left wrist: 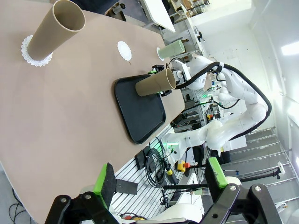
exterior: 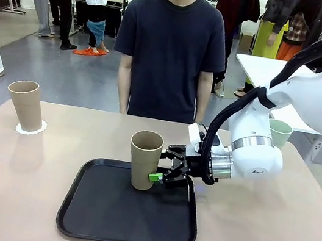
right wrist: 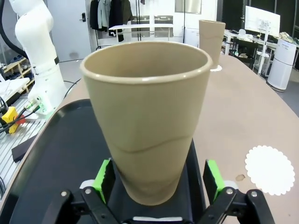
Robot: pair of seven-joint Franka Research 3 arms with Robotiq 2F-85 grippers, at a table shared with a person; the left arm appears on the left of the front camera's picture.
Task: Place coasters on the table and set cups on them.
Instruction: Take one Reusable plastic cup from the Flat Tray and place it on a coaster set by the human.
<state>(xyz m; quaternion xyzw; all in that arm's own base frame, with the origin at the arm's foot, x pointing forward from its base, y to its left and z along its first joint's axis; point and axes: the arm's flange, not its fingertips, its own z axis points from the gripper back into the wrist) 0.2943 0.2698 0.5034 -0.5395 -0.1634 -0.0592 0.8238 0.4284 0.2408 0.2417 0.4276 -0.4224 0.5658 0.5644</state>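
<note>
**Right gripper straddles the tan cup on the tray, jaws wide**

I'm looking at the tan cup standing upright on the black tray, toward the tray's far side. My right gripper is level with its lower half, coming in from the right. In the right wrist view the same cup looms large between the two green pads, one on each side of its base, with a sliver of gap showing at both sides. So the jaws are spread and the cup sits between them; I see no clamp on it.

A second tan cup stands on a coaster at the far left of the table, well apart from the tray. From the left wrist camera I see that coaster's scalloped edge ringing the cup's base.

A bare coaster lies on the tabletop beyond the tray; the right wrist view shows it too, just off the tray's edge, nothing on it.

The mint green cup peeks out behind my right arm at the far right of the table. I cannot tell what it stands on.

My left gripper hangs high above the table's near edge, fingers parted wide with only air between them, holding nothing.

A person in a dark T-shirt stands at the far side of the table, arms down.
</note>
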